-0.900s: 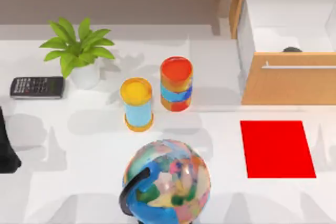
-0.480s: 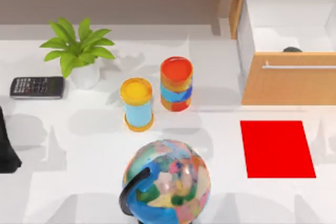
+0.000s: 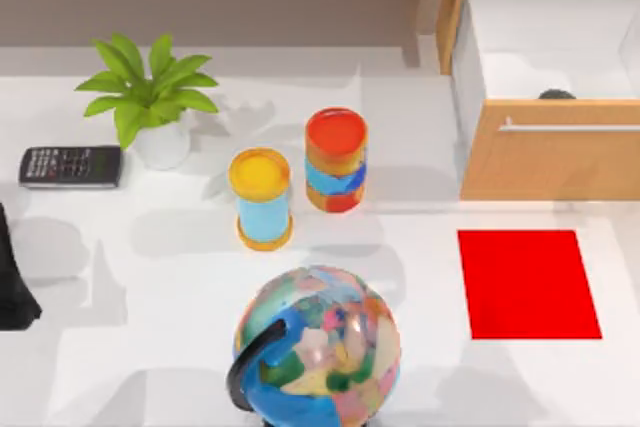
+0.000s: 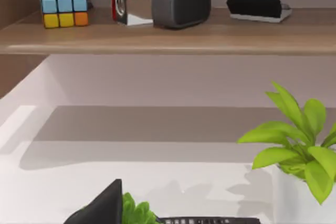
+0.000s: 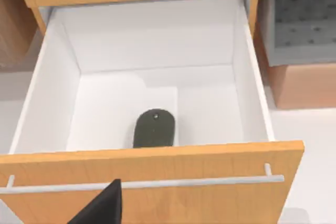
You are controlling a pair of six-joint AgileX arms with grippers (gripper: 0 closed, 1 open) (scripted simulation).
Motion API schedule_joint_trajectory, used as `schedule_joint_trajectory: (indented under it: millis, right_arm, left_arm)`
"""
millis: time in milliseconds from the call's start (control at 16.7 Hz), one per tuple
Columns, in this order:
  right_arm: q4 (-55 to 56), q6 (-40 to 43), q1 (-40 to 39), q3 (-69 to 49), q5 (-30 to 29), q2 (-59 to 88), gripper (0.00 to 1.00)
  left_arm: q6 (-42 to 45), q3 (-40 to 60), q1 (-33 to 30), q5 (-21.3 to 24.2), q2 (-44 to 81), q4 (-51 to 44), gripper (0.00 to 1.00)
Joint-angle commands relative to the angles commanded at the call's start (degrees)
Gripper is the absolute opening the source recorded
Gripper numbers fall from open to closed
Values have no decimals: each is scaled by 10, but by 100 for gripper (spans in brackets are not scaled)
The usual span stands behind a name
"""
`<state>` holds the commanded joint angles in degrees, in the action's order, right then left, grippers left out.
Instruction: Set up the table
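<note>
The white table (image 3: 180, 277) carries a globe (image 3: 320, 347) at the front middle. Behind the globe stand a yellow-topped cup (image 3: 261, 197) and a red-topped cup (image 3: 336, 159). A red mat (image 3: 527, 282) lies flat at the right. My left arm (image 3: 12, 282) is a dark shape at the table's left edge. In the left wrist view a dark tip of my left gripper (image 4: 105, 208) hangs above the table near the plant (image 4: 294, 140). The right wrist view has my right gripper (image 5: 102, 208) in front of the open drawer (image 5: 157, 169), looking down into it.
A potted plant (image 3: 150, 97) and a calculator (image 3: 70, 165) sit at the back left. The wooden drawer cabinet (image 3: 545, 147) stands open at the back right with a dark mouse (image 5: 154, 128) inside. A shelf (image 4: 168, 38) behind holds a puzzle cube (image 4: 63, 2) and speakers.
The soft shadows at the table's right edge have faded away. The cups, globe, mat and left arm have not moved.
</note>
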<state>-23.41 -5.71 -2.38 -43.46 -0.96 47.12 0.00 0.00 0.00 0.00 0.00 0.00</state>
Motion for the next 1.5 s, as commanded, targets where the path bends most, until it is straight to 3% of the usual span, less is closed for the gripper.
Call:
schedule_joint_trajectory:
  millis: [1020,1260,1500]
  right_arm:
    - [-375,-65,-65,-664,3,777,100]
    - [-438,-91,-58,-768,-4,890,100]
    - [-450,-105,-56,-797,-8,919,100]
  left_arm:
    - [0,0,0,0,0,0,100]
    - [0,0,0,0,0,0,100]
    - [0,0,0,0,0,0,100]
